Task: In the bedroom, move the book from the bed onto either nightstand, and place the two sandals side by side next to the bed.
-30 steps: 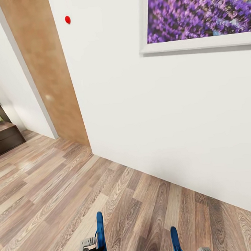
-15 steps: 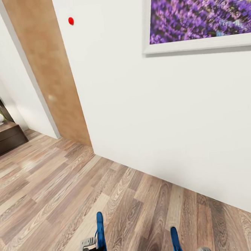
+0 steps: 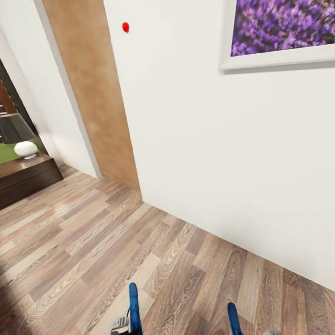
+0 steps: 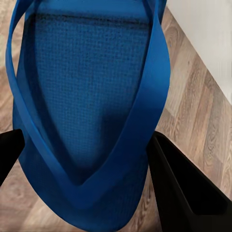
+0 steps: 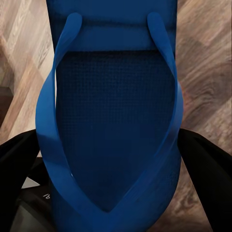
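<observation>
**Grippers clamped, one sandal each**

Left gripper (image 4: 82,159) grips the left sandal (image 4: 87,96); right gripper (image 5: 111,169) grips the right sandal (image 5: 113,111). Both sandals are held on edge above the floor (image 3: 68,256), long axes pointing ahead toward the wall (image 3: 210,134). Open floor extends left toward the cabinet (image 3: 17,182).

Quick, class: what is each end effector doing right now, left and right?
Left end effector: closed on a blue sandal.
Right end effector: closed on the other blue sandal.
</observation>
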